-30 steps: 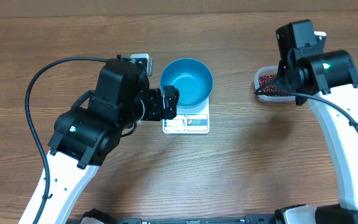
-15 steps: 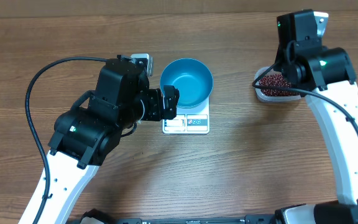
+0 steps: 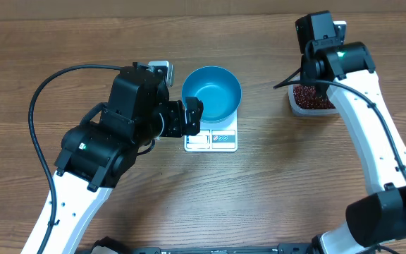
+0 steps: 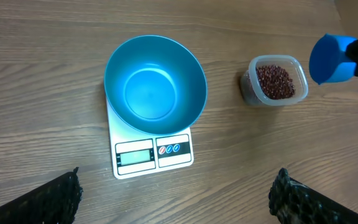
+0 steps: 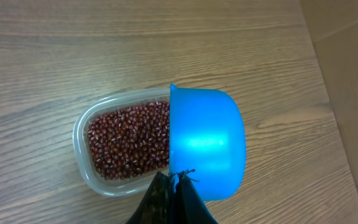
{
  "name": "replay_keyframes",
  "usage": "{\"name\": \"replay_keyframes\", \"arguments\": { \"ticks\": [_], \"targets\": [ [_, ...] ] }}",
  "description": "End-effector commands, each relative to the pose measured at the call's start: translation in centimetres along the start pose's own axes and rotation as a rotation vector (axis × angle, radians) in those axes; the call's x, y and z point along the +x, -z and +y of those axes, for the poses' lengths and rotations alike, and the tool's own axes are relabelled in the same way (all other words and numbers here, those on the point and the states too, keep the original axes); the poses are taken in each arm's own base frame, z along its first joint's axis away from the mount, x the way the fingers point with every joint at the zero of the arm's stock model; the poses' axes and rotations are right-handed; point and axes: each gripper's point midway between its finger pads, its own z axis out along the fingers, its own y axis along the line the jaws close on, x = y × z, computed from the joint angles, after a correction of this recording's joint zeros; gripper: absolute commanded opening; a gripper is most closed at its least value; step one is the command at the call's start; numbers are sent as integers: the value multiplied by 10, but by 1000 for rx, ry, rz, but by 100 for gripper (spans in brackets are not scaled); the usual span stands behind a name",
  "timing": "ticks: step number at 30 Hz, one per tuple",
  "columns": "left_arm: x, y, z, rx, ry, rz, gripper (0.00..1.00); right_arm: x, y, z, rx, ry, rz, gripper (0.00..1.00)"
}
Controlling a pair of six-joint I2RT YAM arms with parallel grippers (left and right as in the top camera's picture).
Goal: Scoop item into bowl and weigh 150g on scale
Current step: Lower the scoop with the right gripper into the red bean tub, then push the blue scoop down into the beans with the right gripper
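Beans (image 5: pixel 129 146): loose dark red-brown heap in a clear tub (image 5: pixel 82 163), right side of the tabletop (image 3: pixel 273 197).
Scoop (image 5: pixel 207 143): blue, hanging over the tub's edge; its contents cannot be told.
Right end effector (image 5: pixel 174 186): clamped on the scoop's handle.
Bowl (image 3: pixel 211 93): blue, empty, seated on the scale (image 3: pixel 211 140).
Scale: white, well apart from the tub.
Left end effector (image 3: pixel 191 116): jaws wide, holding nothing, beside the bowl.
Progress: early, as judged; no beans in the bowl, so scooping, carrying and weighing remain.

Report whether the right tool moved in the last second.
Yes. Overhead, the right tool swung left and toward the far side, against the fixed clear plastic tub of red-brown beans.
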Motion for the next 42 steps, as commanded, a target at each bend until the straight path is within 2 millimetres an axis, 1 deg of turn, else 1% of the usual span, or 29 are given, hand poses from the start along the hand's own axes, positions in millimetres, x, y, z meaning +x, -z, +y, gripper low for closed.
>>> {"name": "replay_keyframes", "arguments": {
  "ticks": [1, 7, 23, 27, 34, 39, 42],
  "targets": [
    [-7, 7, -2, 4, -22, -30, 100, -8, -5, 0, 20, 14, -9, 4],
    [-7, 7, -2, 3, -22, -30, 100, -4, -19, 9, 29, 36, 23, 4],
    [-7, 7, -2, 3, -22, -30, 100, -2, -22, 10, 29, 42, 33, 4],
    [-7, 7, -2, 4, -22, -30, 100, 3, -26, 12, 31, 55, 49, 4],
    [-7, 7, -2, 4, -22, -30, 99, 6, -36, 17, 41, 79, 71, 4],
    [-7, 7, -2, 4, -22, -30, 100, 2, -42, 12, 99, 112, 60, 4],
    [-7, 7, -2, 4, -21, -30, 100, 1, -44, 12, 102, 172, 57, 4]
  ]
}}
